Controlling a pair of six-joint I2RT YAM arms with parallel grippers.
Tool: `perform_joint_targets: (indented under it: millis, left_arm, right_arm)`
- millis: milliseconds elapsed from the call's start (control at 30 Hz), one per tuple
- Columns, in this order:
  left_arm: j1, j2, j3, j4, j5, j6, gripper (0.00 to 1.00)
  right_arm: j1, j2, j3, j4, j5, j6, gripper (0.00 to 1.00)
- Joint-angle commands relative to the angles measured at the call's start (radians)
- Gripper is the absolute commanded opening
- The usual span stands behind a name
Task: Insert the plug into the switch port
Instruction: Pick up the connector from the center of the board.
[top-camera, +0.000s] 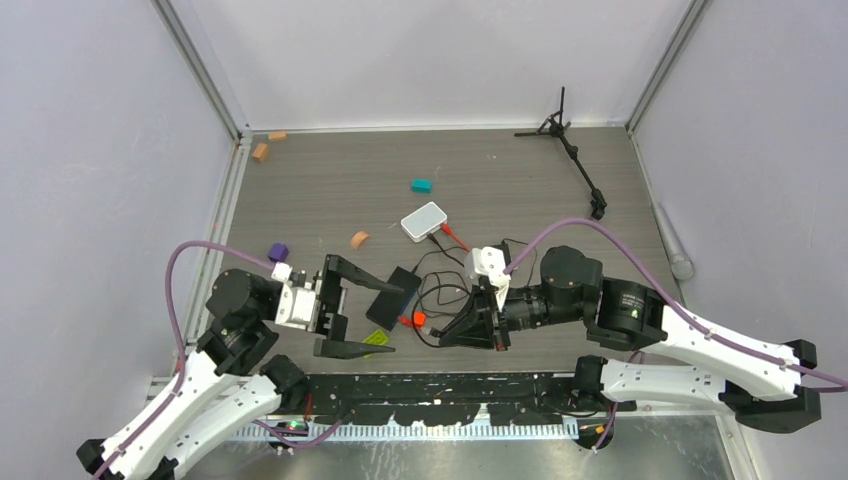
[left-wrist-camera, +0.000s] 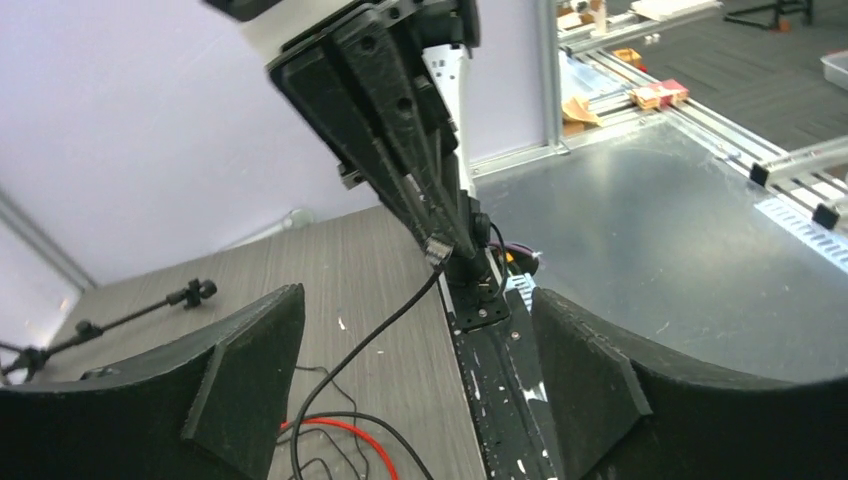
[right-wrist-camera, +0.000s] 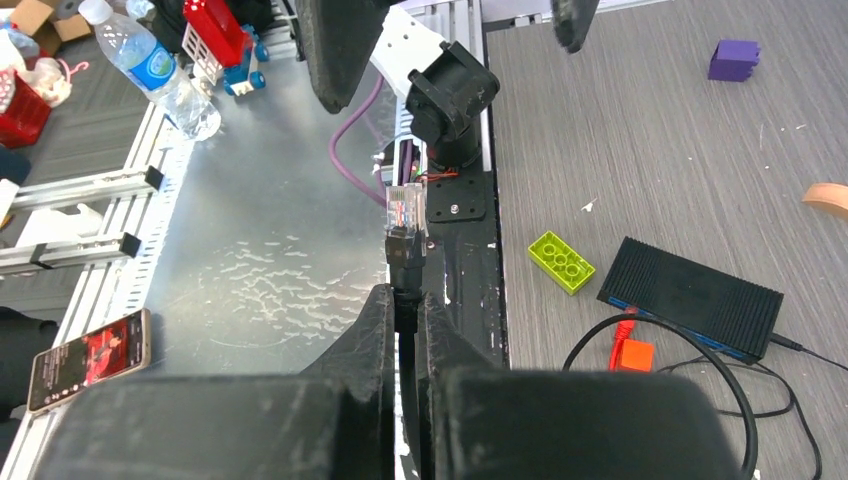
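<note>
Plainly, the job now is to carry the plug to its port. The left end effector (left-wrist-camera: 415, 330) hangs wide and empty, with blunt, matte black wedge fingers. It is well placed to take the plug, high above the black box (right-wrist-camera: 690, 297), a flat ribbed slab with a blue-edged side. I take that side for the switch face, though no port shows in any view. The box would likely skid on the smooth grey wood-grain tabletop (top-camera: 500, 170) if pushed unbraced.

A glossy lime brick (right-wrist-camera: 561, 261) lies just beside the box, and a blocky orange connector (right-wrist-camera: 632, 355) sits among thin black wire loops.

The right end effector (right-wrist-camera: 404, 305) is pinched tight on the black rubbery boot. The plug (right-wrist-camera: 404, 208), a clear hard-plastic tip, juts beyond its fingers high over the tabletop. It should hold the plug for the left end effector to take, which can then square the tip to the port and press in straight without twisting.
</note>
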Motion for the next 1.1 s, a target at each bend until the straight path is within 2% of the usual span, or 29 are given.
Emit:
perform_joint_targets:
  millis: [0, 100, 167, 200, 267, 333, 433, 533, 700, 800, 933, 1067]
  left_arm:
    - [-0.039, 0.043, 0.006, 0.077, 0.091, 0.095, 0.81]
    - [-0.076, 0.066, 0.011, 0.077, 0.023, 0.091, 0.78]
    - [-0.085, 0.072, 0.005, 0.098, -0.057, 0.042, 0.78]
    - [-0.086, 0.067, -0.002, 0.113, -0.131, -0.024, 0.79]
    - [-0.086, 0.045, -0.019, 0.105, -0.363, -0.153, 0.82]
    - [-0.085, 0.007, -0.028, 0.046, -0.591, -0.26, 0.79]
    - [-0.085, -0.014, -0.025, -0.052, -0.762, -0.406, 0.72]
    - [-0.085, -0.023, 0.007, -0.162, -0.867, -0.533, 0.64]
    - [-0.085, -0.071, -0.008, -0.165, -0.956, -0.68, 0.62]
    - [-0.085, -0.087, -0.001, -0.159, -0.98, -0.709, 0.62]
    - [-0.085, -0.07, 0.04, -0.145, -0.939, -0.708, 0.62]
    - [-0.085, -0.028, 0.059, -0.09, -0.867, -0.727, 0.59]
  right_arm:
    - [0.001, 0.017, 0.043, 0.029, -0.034, 0.007, 0.0]
    - [0.0, 0.026, 0.046, 0.036, 0.015, -0.004, 0.01]
    - [0.001, 0.024, 0.047, 0.028, 0.122, -0.027, 0.0]
    - [0.0, 0.018, 0.045, 0.026, 0.187, -0.042, 0.0]
    - [0.0, -0.003, 0.025, 0.03, 0.324, -0.083, 0.01]
    - [0.0, -0.03, -0.008, 0.063, 0.475, -0.139, 0.01]
    - [0.003, -0.063, -0.052, 0.134, 0.62, -0.215, 0.0]
    - [0.038, -0.052, -0.041, 0.157, 0.754, -0.291, 0.0]
    - [0.256, 0.04, -0.02, 0.273, 1.13, -0.552, 0.0]
    - [0.393, 0.122, -0.023, 0.448, 1.324, -0.77, 0.0]
    - [0.482, 0.226, -0.037, 0.675, 1.49, -1.039, 0.0]
    - [0.504, 0.321, -0.021, 0.779, 1.549, -1.131, 0.0]
